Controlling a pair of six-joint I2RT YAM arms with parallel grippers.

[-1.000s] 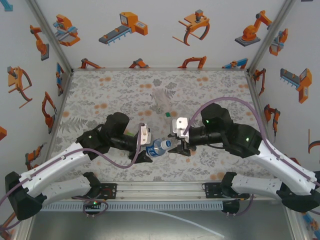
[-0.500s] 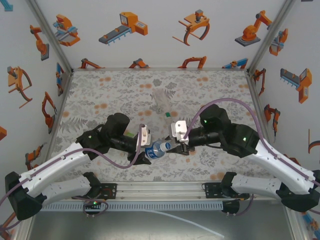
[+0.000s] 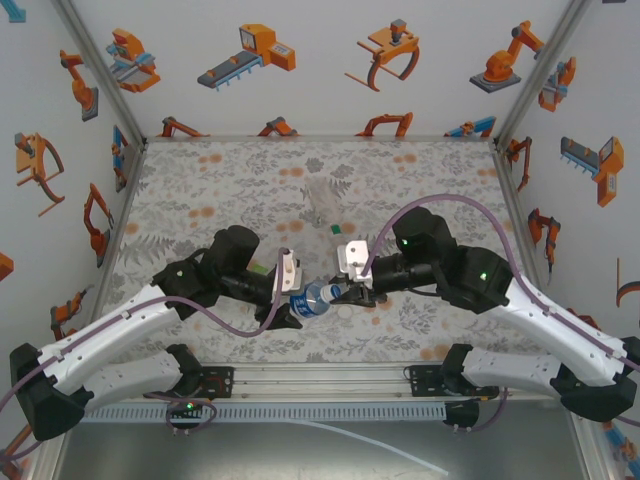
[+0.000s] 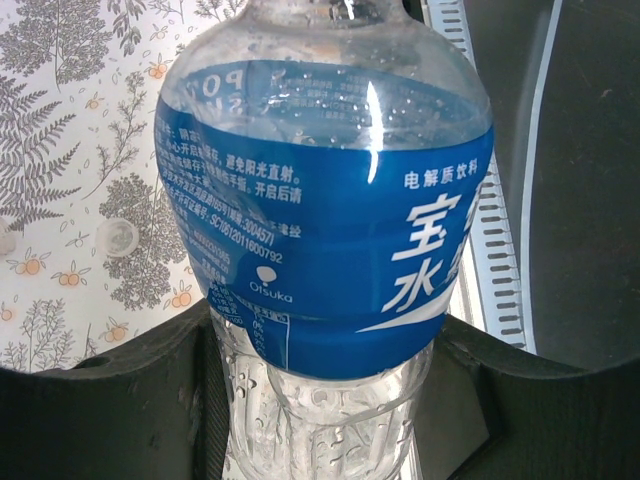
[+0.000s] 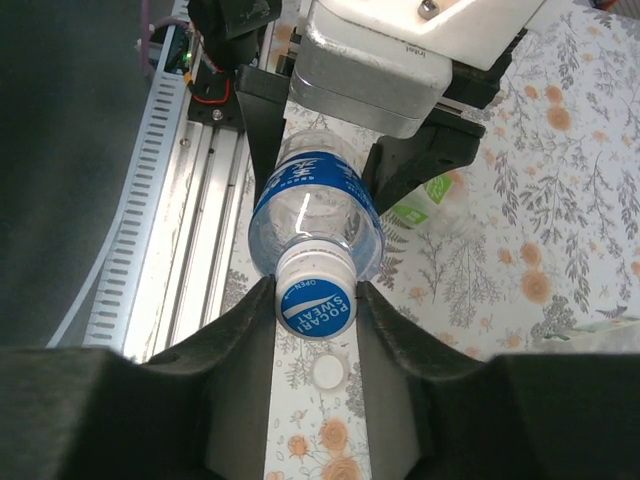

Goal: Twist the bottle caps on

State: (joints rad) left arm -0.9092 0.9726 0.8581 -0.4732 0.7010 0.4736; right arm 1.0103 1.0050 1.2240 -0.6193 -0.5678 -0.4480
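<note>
Near the table's 6 o'clock edge, the left gripper clamps the blue-labelled bottle sideways, neck toward 3 o'clock; the right gripper is closing on its blue-and-white cap, so turning it probably comes next
</note>
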